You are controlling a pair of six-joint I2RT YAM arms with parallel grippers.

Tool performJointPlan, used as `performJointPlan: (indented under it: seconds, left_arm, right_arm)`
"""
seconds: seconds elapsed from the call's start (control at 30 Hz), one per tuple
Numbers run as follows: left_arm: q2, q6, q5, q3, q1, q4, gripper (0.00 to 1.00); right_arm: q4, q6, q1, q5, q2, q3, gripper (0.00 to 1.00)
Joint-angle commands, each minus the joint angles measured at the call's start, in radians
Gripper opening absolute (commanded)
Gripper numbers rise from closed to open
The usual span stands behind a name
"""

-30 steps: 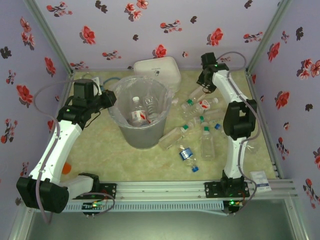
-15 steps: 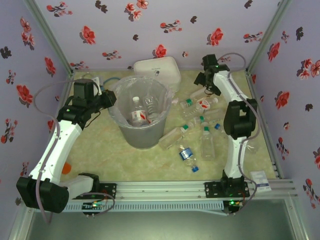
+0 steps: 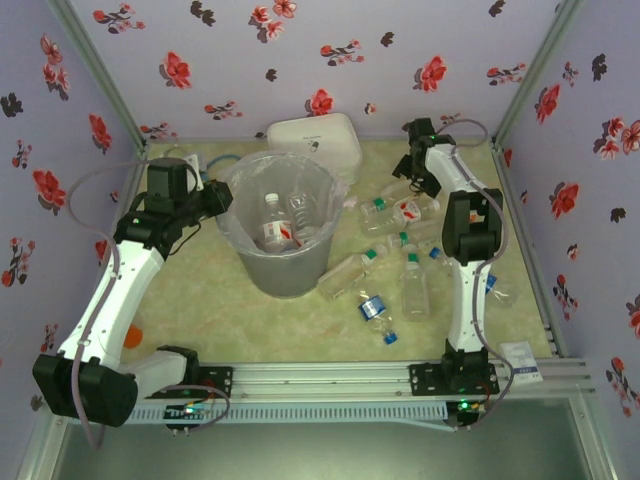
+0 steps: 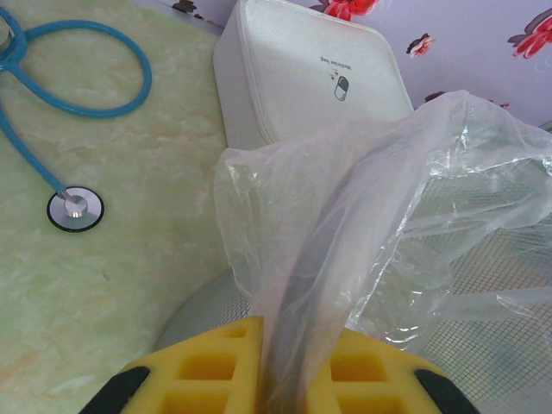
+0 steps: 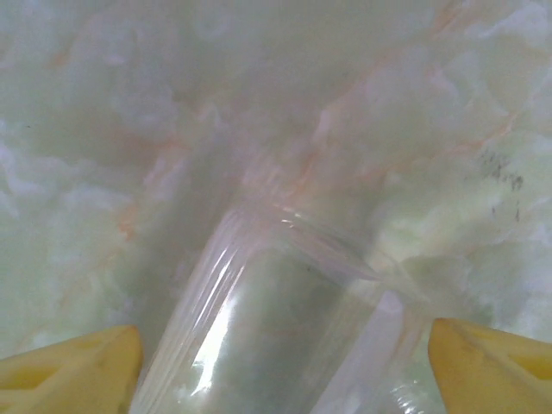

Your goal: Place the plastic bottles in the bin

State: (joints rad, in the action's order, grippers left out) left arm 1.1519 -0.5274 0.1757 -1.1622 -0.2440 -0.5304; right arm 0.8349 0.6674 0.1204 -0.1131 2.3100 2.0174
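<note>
Straddling a blurred, cropped bottle (image 5: 259, 302), right tool (image 5: 285, 358) gapes; left tool (image 4: 289, 362) pinches the bin liner (image 4: 345, 198).

We see a staged lab booth — lilac flower-printed wall panels (image 3: 300, 70) from nine round to three o'clock, bare aluminium corner posts (image 3: 99, 75), a slotted aluminium rail (image 3: 330, 376) at six.

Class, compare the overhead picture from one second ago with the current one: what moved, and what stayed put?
The right arm's elbow swung slightly left and away, and the right pincer sank tableward; open, it straddles a clear bottle. The left pincer stays clamped on the bin liner; the bin and loose bottles are unmoved.
</note>
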Motion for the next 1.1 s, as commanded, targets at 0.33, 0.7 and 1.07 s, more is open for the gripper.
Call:
performJointPlan:
  seconds: [0.33,0.7,1.07]
  left_arm:
    - [0.008,0.037,0.015,0.037,-0.007,-0.029,0.11]
    - [0.019,0.037,0.016,0.029,-0.008,-0.029,0.11]
    - [0.008,0.04,0.011,0.036,-0.008,-0.037,0.11]
  right_arm:
    - [-0.006,0.011,-0.013,0.061,-0.012,0.018,0.78]
    - [-0.073,0.07,-0.011,0.139,0.038,-0.021,0.94]
    - [-0.026,0.063,-0.015,0.141,0.054,0.093,0.72]
